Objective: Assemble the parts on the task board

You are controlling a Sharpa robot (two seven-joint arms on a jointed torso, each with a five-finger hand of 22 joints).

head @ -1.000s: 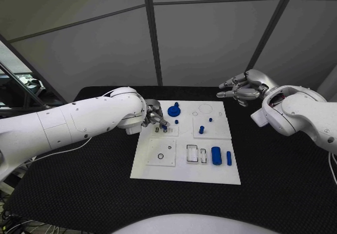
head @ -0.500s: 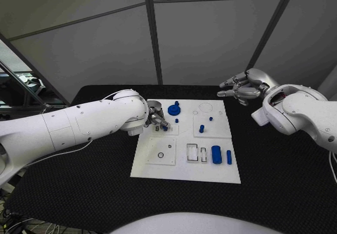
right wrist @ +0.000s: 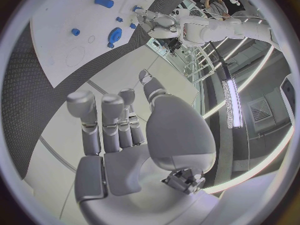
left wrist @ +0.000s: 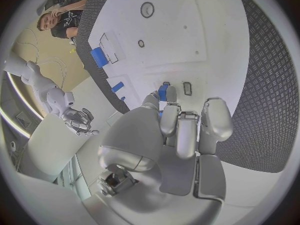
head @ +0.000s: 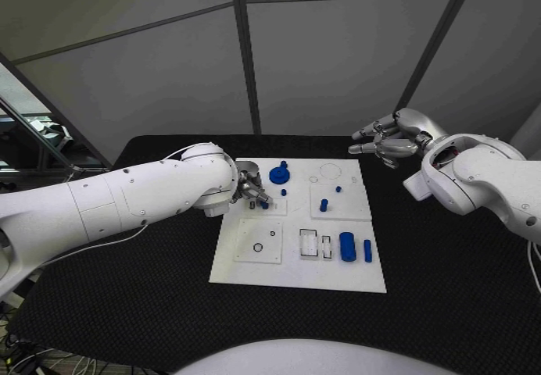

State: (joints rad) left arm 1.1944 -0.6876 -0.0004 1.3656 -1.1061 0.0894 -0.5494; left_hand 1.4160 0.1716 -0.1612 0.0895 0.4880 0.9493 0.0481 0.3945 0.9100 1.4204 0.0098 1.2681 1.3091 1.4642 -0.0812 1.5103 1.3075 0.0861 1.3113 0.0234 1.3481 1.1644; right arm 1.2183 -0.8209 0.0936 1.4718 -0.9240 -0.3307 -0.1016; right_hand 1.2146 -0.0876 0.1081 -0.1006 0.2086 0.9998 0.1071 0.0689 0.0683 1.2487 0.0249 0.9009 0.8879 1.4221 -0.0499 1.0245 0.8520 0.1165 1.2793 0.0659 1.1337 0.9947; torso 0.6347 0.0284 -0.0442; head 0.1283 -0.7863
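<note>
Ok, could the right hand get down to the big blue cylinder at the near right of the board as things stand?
Probably yes. The right hand hovers empty past the task board's far right corner, and the blue cylinder lies in the open, with a thin blue pin close beside it. The left hand works across the board.

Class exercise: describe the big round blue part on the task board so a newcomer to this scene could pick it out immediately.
Start at the white task board in the middle of the black table and go to its far edge, beside the left hand. The round blue part stands there. It is a broad disc, while the other blue parts are slim pegs or cylinders.
</note>
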